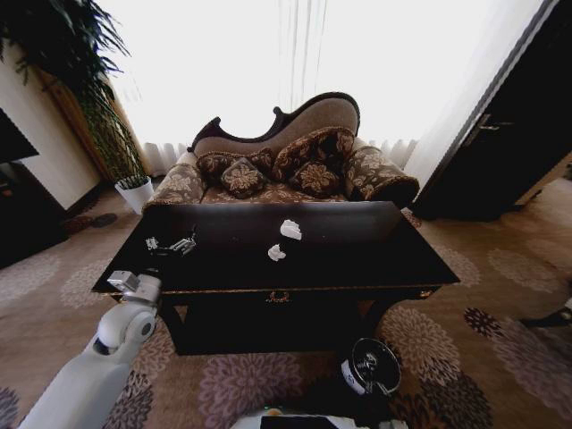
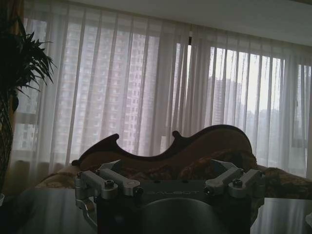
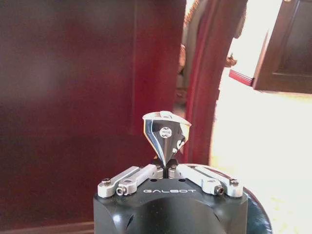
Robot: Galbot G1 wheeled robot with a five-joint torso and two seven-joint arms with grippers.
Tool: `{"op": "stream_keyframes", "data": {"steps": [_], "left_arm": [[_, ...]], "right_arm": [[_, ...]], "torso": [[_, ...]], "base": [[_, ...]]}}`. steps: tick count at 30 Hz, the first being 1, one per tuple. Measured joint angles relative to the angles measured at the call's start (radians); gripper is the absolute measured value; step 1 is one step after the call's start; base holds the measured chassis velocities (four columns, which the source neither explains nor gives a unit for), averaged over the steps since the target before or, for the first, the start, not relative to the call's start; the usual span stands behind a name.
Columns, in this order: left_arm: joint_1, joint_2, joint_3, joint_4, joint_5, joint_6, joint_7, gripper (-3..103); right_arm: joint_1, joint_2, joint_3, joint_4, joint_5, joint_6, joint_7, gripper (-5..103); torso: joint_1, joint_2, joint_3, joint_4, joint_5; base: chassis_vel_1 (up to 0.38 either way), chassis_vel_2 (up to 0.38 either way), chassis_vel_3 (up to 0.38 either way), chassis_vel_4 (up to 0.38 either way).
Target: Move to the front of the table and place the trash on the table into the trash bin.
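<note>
The table stands right before me, dark and glossy. Two white paper wads of trash lie near its middle, one farther back and one nearer. My left gripper hovers open over the table's left part, a good way left of the wads. In the right wrist view my right gripper is shut on a small glossy black cup-like item with a white mark, low in front of a table leg. The trash bin, black with a pale rim, stands on the carpet in front of the table.
A patterned sofa with cushions sits right behind the table. A white plant pot with a tall plant stands at the back left. A dark door is at the right. Open carpet lies on both sides of the table.
</note>
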Motion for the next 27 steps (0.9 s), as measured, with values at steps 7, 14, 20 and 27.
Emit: {"op": "stream_keyframes", "data": {"steps": [7,14,20,27], "left_arm": [[0.000,0.000,0.000,0.000,0.000,0.000,0.000,100],[0.000,0.000,0.000,0.000,0.000,0.000,0.000,100],[0.000,0.000,0.000,0.000,0.000,0.000,0.000,100],[0.000,0.000,0.000,0.000,0.000,0.000,0.000,100]], "right_arm": [[0.094,-0.039,-0.007,-0.103,0.017,-0.014,0.031,0],[0.129,-0.048,-0.014,-0.146,0.035,-0.024,0.029,-3],[0.128,-0.047,-0.012,-0.159,0.076,-0.025,0.002,11],[0.125,-0.040,-0.013,-0.155,0.081,-0.025,-0.003,37]], "torso": [[0.000,0.000,0.000,0.0002,0.0000],[0.000,0.000,0.000,0.0002,-0.0001],[0.000,0.000,0.000,0.0000,0.0000],[0.000,0.000,0.000,0.0001,-0.0001]], "base": [[0.000,0.000,0.000,0.000],[0.000,0.000,0.000,0.000],[0.000,0.000,0.000,0.000],[0.000,0.000,0.000,0.000]]}}
